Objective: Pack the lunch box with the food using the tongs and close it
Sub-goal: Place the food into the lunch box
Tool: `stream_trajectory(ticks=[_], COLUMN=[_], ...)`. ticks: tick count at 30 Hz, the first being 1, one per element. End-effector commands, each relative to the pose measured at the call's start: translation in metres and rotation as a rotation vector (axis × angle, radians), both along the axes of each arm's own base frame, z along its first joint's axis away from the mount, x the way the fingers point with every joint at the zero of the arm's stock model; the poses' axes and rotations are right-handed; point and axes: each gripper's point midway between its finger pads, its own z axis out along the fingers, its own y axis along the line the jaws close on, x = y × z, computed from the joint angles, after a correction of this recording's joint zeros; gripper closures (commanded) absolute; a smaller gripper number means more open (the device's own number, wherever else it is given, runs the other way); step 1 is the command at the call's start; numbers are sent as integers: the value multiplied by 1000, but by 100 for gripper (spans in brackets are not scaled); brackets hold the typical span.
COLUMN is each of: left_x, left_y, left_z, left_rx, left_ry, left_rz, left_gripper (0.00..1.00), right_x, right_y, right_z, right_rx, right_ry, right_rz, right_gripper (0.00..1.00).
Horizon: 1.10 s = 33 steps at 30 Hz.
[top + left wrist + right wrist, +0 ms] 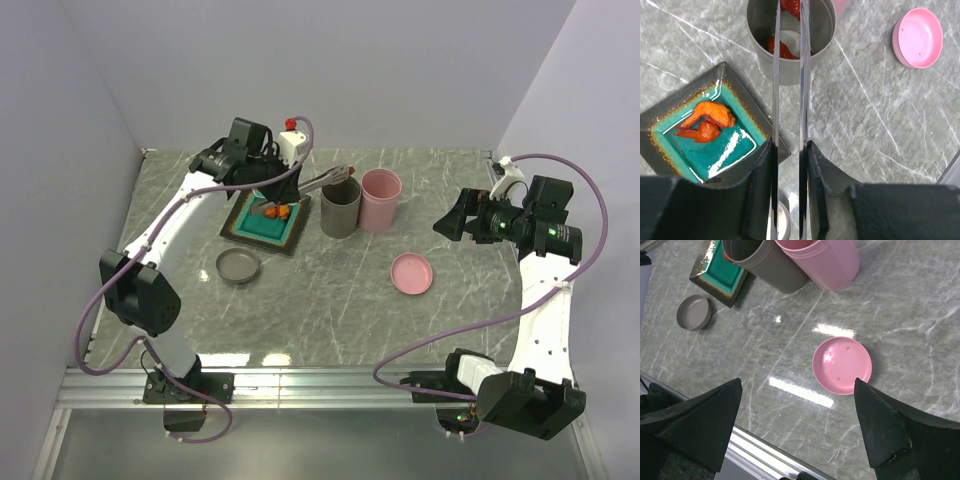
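Left gripper (790, 150) is clamped on the tongs (776, 90); tong arms near-parallel, narrow gap between them. Wrist view: tongs' long axis runs 6 to 12, tips over the grey cup (760, 65) at 12. Red piece (791, 5) at the tips, can't tell if it's pinched or already lying in the cup. Second red piece (780, 49) lies inside. Two orange chunks (707, 120) on the plate (675, 104), touching each other, roughly 10 from the gripper and 7 from the tips. My read: the next pick needs the tips drawn back toward 6, then swung to 9 over the chunks. Right gripper (797, 385) stands wide apart, holding nothing, pink lid (842, 365) near it at 12. Left arm is the near one; right sits well apart from the plate.
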Motion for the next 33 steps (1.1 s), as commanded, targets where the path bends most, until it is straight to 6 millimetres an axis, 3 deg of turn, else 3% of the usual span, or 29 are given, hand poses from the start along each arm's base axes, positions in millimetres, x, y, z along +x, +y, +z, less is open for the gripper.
stream_trajectory(ticks=[1, 6, 13, 18, 22, 29, 33], left_x=[4, 0, -7, -11, -14, -5, -8], left_y=[-1, 2, 4, 12, 36, 106, 123], left_z=[9, 4, 17, 34, 43, 2, -24], left_rx=[-13, 12, 10, -27, -55, 20, 49], left_ry=[-46, -35, -49, -68, -79, 5, 57], left_rz=[14, 9, -3, 33, 102, 260, 307], left_gripper=[73, 66, 46, 47, 49, 50, 50], right_x=[0, -1, -1, -1, -1, 0, 0], right_y=[-2, -2, -1, -2, -1, 0, -1], right_z=[13, 13, 13, 13, 13, 12, 10], right_rx=[-11, -13, -10, -12, -11, -4, -6], right_ry=[-49, -51, -49, -52, -51, -49, -48], right_rz=[-9, -8, -8, -9, -6, 0, -1], right_gripper=[0, 0, 0, 0, 0, 0, 0])
